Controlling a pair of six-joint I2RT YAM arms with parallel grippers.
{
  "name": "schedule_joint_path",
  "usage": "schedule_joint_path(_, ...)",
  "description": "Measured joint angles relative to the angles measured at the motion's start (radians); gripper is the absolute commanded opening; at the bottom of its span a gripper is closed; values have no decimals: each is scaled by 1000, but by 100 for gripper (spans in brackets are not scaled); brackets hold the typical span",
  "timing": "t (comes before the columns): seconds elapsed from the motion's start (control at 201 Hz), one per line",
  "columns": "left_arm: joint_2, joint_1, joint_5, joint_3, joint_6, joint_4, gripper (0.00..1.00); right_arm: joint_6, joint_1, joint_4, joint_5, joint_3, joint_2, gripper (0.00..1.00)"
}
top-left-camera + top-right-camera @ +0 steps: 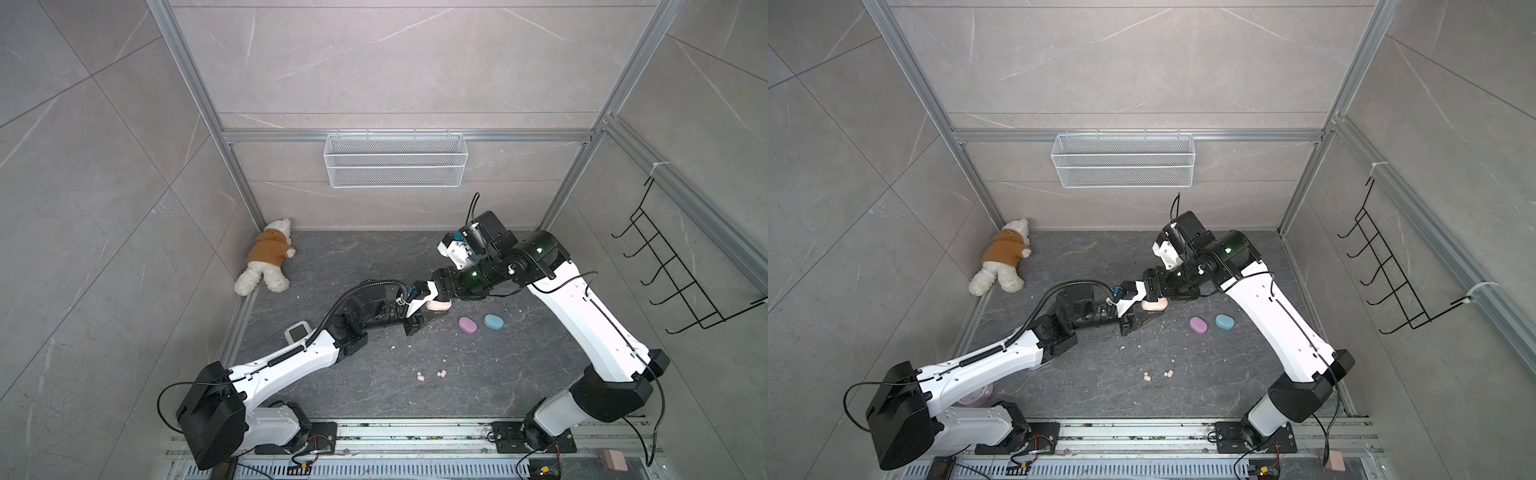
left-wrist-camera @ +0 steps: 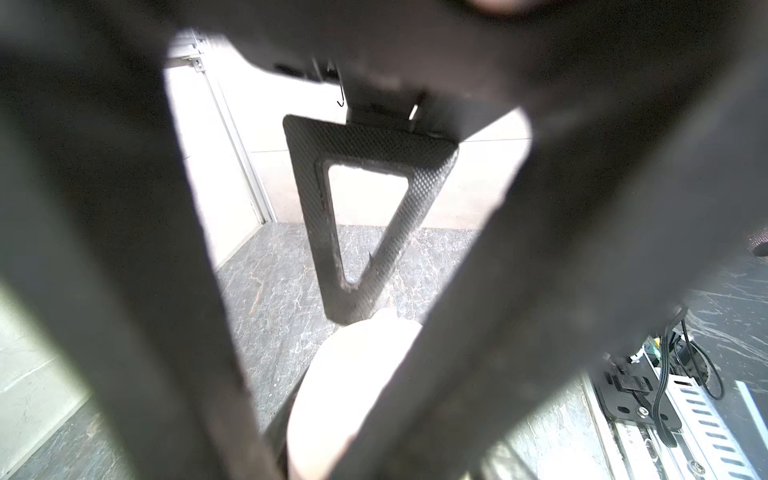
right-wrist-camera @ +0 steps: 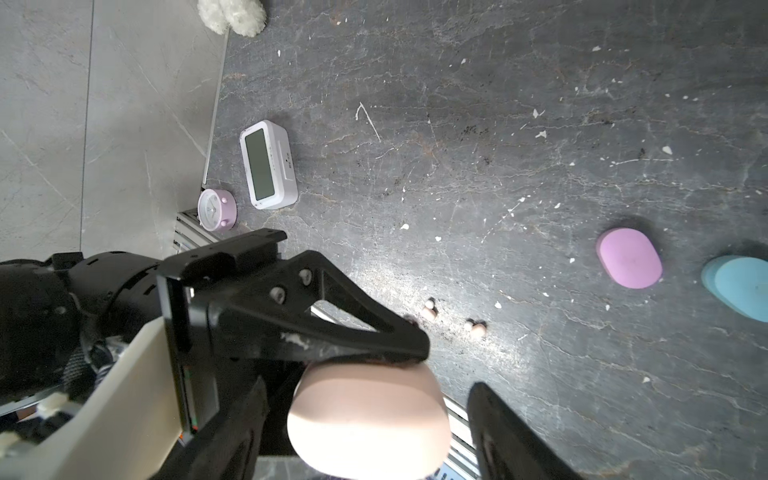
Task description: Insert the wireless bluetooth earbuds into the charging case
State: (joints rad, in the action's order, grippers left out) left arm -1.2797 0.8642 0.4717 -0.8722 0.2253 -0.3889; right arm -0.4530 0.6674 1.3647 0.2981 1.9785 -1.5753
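Observation:
My left gripper [image 1: 430, 311] is shut on a peach charging case [image 1: 439, 305], held above the table; one black finger [image 3: 353, 336] presses on the case [image 3: 368, 419]. My right gripper [image 3: 368, 392] is open, its fingers on either side of the case with gaps showing. In the left wrist view the case [image 2: 345, 395] is a pale blur between my fingers. Two peach earbuds [image 1: 420, 377] [image 1: 441, 373] lie on the table nearer the front, also in the right wrist view [image 3: 429, 309] [image 3: 476, 327]. Other earbuds are out of view.
A lilac case [image 1: 468, 325] and a blue case [image 1: 493, 321] lie closed to the right. A digital clock [image 3: 268, 164] and a pink alarm clock [image 3: 216, 209] stand by the left wall, a teddy bear [image 1: 266, 259] in the back-left corner. White debris specks dot the table.

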Motion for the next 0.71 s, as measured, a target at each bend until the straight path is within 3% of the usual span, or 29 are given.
schedule_joint_path(0.468, 40, 0, -6, 14, -7, 29, 21, 7, -58, 13, -61, 0, 47, 91)
schedule_joint_path(0.707, 76, 0, -5, 14, -33, 100, 20, 171, -105, 34, -97, -1, 86, 94)
